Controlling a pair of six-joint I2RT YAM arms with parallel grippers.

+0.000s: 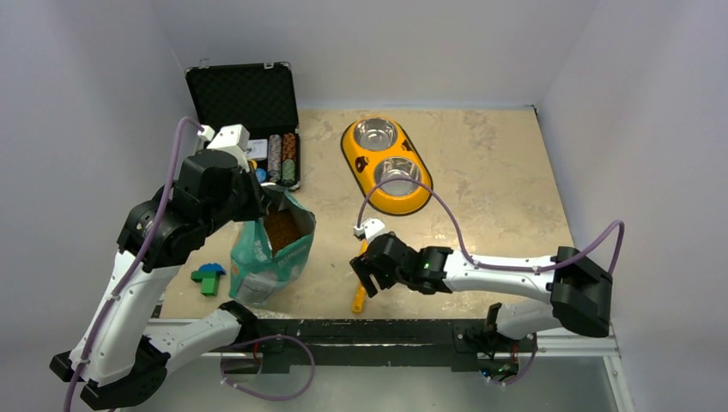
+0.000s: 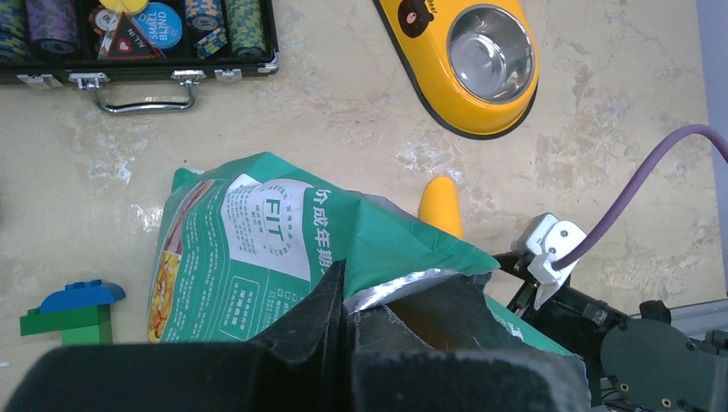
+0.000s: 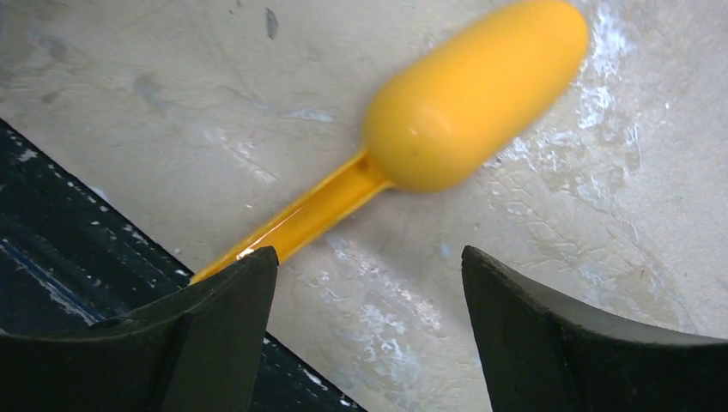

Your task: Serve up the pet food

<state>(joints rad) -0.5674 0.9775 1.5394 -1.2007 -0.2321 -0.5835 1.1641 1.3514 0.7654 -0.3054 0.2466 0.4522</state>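
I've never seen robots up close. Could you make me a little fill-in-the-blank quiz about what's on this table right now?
1. The left gripper is clamped ____ on the teal pouch's rim.
2. The right gripper hovers, jaws ____, above the yellow scoop.
3. Both steel bowls in the yellow feeder are ____.
4. The pet food sits inside the ____.
Missing words: shut, open, empty, pouch.

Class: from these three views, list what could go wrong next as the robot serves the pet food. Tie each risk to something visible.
The open right gripper hovers with the handle of the yellow scoop off to one side, not centred; closing may miss it or nudge it over the table edge.
The left gripper pinches only the rim of the pouch; it could tip, spilling kibble.
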